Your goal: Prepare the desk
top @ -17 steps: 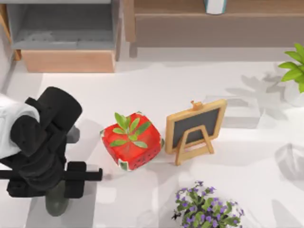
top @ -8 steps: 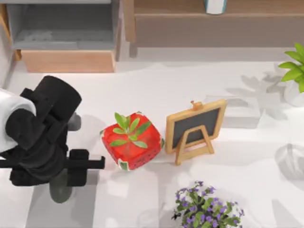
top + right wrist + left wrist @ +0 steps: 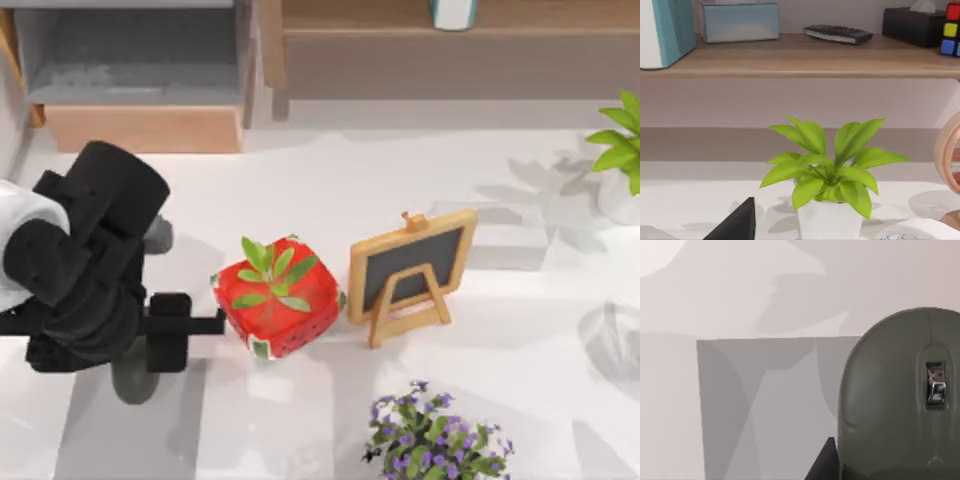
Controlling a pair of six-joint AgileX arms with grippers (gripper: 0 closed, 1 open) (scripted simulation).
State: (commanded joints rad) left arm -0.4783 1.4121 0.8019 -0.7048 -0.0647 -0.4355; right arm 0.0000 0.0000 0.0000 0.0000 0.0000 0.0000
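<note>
The desk [image 3: 330, 180] is a wide white tabletop. At its left, my left gripper [image 3: 140, 352] points down, shut on a grey-green computer mouse [image 3: 135, 385]. The mouse [image 3: 900, 400] sits over the far part of a small grey mat [image 3: 130, 435]; whether it touches the mat I cannot tell. In the left wrist view the mat [image 3: 765, 405] lies beneath the mouse, and one dark finger [image 3: 822, 465] shows beside it. In the right wrist view a dark fingertip [image 3: 737, 222] of my right gripper shows low down, facing a potted plant.
A red strawberry-patterned pot [image 3: 278, 298] stands right beside the left gripper, then a small chalkboard easel [image 3: 410, 270]. Purple flowers [image 3: 435, 440] are at the front, a green plant [image 3: 827, 180] at the far right. A wooden shelf unit [image 3: 140, 90] lines the back.
My left arm has carried the mouse away from the front edge and slightly to the right, closer to the red pot. Nothing else has moved.
</note>
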